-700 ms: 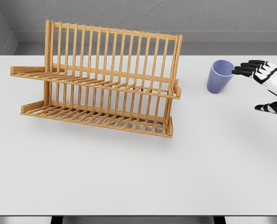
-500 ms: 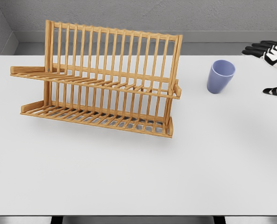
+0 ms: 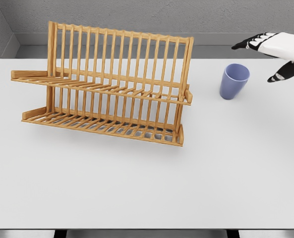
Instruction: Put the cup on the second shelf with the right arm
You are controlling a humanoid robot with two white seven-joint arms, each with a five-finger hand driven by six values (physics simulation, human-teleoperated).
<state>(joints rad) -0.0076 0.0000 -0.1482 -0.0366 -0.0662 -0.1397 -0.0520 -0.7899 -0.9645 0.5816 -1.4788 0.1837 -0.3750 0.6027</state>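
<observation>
A lavender cup (image 3: 233,81) stands upright on the white table (image 3: 147,188), to the right of a wooden two-tier dish rack (image 3: 107,87). The rack's upper shelf (image 3: 102,84) and lower shelf (image 3: 102,124) hold nothing. My right hand (image 3: 265,57) hovers above and to the right of the cup at the right edge, fingers spread, thumb apart, holding nothing and not touching the cup. The left arm does not show.
A grey wall and ledge (image 3: 226,47) run behind the table's far edge. The table's front edge (image 3: 147,229) lies near the bottom of the view.
My right hand has risen and swung back leftward from the right edge, now higher and above the cup's right side. The cup and rack have not moved.
</observation>
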